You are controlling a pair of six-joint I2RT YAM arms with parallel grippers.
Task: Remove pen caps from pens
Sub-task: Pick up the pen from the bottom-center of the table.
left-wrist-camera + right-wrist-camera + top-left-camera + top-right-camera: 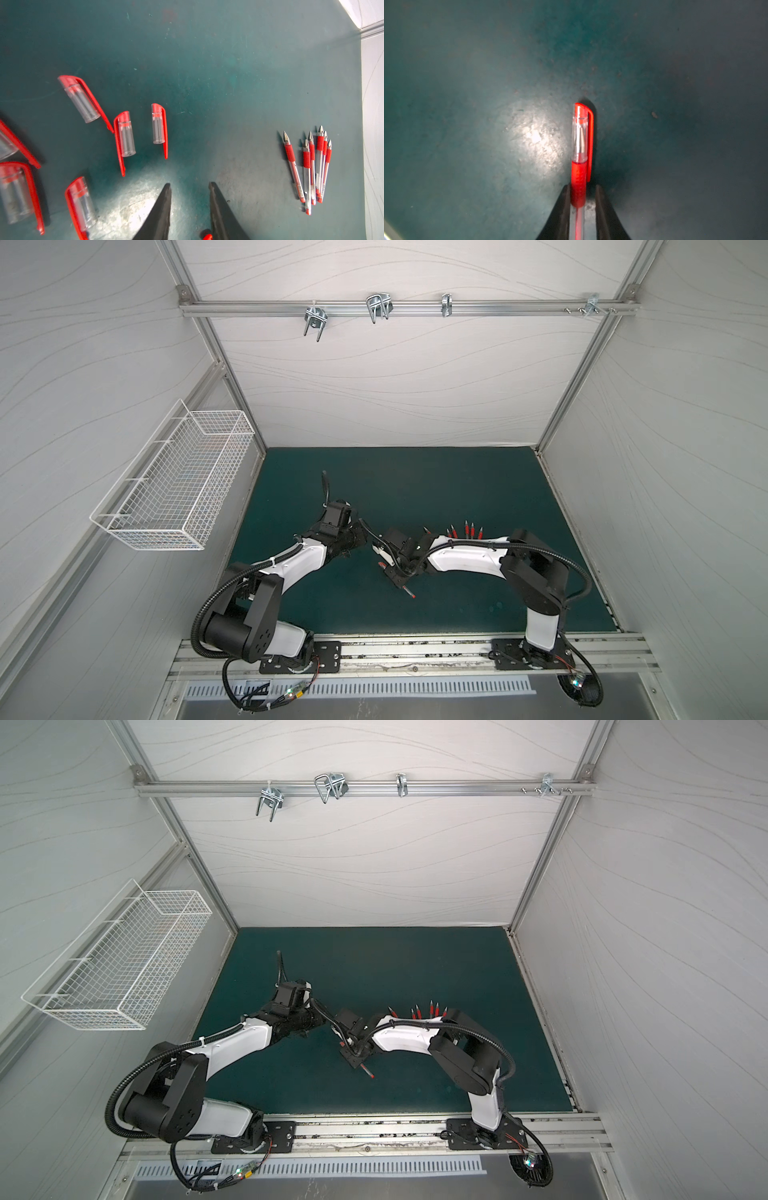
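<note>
Here, on the far left, six pen caps lie loose on the green mat, ahead and to the left of the left gripper as its wrist view shows them. Most of them point their closed red ends away from the fingers and their clips back toward them. The left gripper's two dark fingers stand apart over bare mat with nothing between the tips; a small red end shows low against one finger, and what it belongs to cannot be told. Further right lies a bundle of six uncapped pens, side by side, metal tips pointing away from the gripper, long axes roughly parallel to its fingers.

Left of that bundle, the right gripper has a capped pen between its narrowed fingers at the red grip; whether both press it cannot be told. Its long axis runs straight out from the gripper, the cap forward of the fingertips, clip to one side. In a top view the pen's rear end sticks out behind that gripper.
</note>
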